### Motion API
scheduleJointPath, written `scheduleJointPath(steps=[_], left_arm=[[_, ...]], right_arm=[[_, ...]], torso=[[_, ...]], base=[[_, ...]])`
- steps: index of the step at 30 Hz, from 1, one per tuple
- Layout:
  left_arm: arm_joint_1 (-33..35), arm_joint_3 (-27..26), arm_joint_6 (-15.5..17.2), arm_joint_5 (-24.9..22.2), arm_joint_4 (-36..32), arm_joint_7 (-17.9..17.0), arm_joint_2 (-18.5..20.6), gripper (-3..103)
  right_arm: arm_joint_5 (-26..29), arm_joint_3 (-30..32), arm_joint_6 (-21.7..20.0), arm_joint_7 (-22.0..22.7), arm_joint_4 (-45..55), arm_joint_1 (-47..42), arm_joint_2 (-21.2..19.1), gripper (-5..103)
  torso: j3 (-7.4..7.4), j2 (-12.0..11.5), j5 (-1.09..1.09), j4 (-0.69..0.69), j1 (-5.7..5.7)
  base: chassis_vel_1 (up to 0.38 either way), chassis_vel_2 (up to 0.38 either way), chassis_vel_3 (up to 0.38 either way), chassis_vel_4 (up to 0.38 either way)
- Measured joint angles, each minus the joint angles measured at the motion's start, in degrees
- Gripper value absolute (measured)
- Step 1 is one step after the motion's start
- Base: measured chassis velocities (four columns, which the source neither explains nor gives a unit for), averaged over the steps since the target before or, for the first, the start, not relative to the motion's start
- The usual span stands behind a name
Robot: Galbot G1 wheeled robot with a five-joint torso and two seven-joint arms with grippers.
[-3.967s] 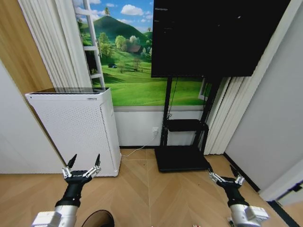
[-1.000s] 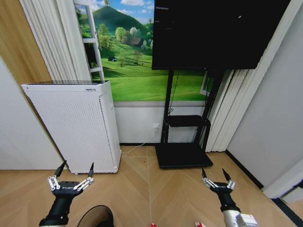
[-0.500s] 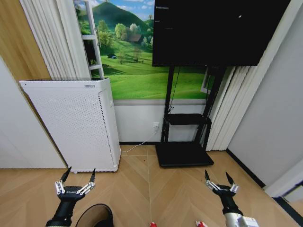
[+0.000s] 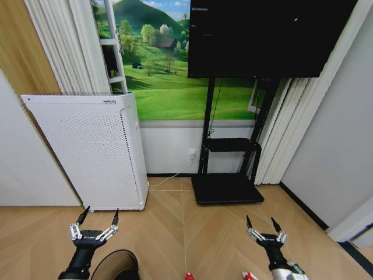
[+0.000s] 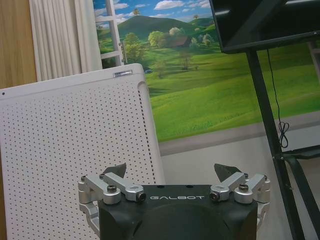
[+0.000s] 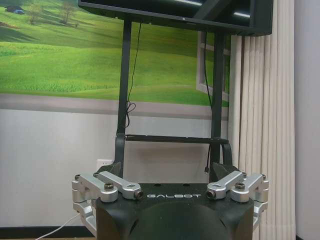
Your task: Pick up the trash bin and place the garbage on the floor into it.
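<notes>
Both grippers hang over the floor with fingers spread wide, holding nothing: left gripper, right gripper. Each says "GALBOT". The trash bin sits just beside the left gripper. Red garbage lies between them.

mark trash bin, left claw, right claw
trash bin [image 4: 118,265]: head view, dark rim by the bottom edge.
left claw [image 4: 94,223]: head view, midway between open fingertips.
right claw [image 4: 261,226]: head view, midway between open fingertips.
</notes>
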Motion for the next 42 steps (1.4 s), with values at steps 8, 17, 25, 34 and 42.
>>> scheduleJointPath(steps=[8, 17, 25, 34, 42], left_arm=[[0.1, 0.2, -0.4, 0.1, -0.2, 0.4, -0.1, 99], [0.0, 0.0, -0.8, 0.1, -0.2, 0.8, -0.1, 99], [0.0, 0.0, -1.2, 0.2, 0.3, 0.8, -0.5, 99], [-0.3, 0.0, -1.2, 0.3, 0.4, 0.5, -0.4, 99], [-0.5, 0.0, -0.9, 0.4, 0.3, 0.4, -0.4, 98]], right_arm=[[0.0, -0.1, -0.1, 0.1, 0.4, 0.0, -0.1, 100], [0.3, 0.0, -0.3, -0.1, 0.3, 0.0, -0.1, 100], [0.3, 0.0, -0.3, -0.1, -0.2, 0.3, -0.5, 100], [-0.5, -0.8, -0.3, -0.9, 0.1, 0.4, -1.1, 100], [-0.5, -0.6, -0.3, -0.9, 0.1, 0.2, -1.1, 100]], torso=[[-1.19, -1.7, 0.0, 0.0, -0.5], [-2.64, -3.8, 0.0, 0.0, -1.21], [-4.09, -5.9, 0.0, 0.0, -1.84], [-5.39, -7.8, 0.0, 0.0, -2.41], [-6.36, -9.1, 0.0, 0.0, -2.78]], base=[[0.0, 0.0, 0.0, 0.0], [0.0, 0.0, 0.0, 0.0], [0.0, 0.0, 0.0, 0.0], [0.0, 0.0, 0.0, 0.0], [0.0, 0.0, 0.0, 0.0]])
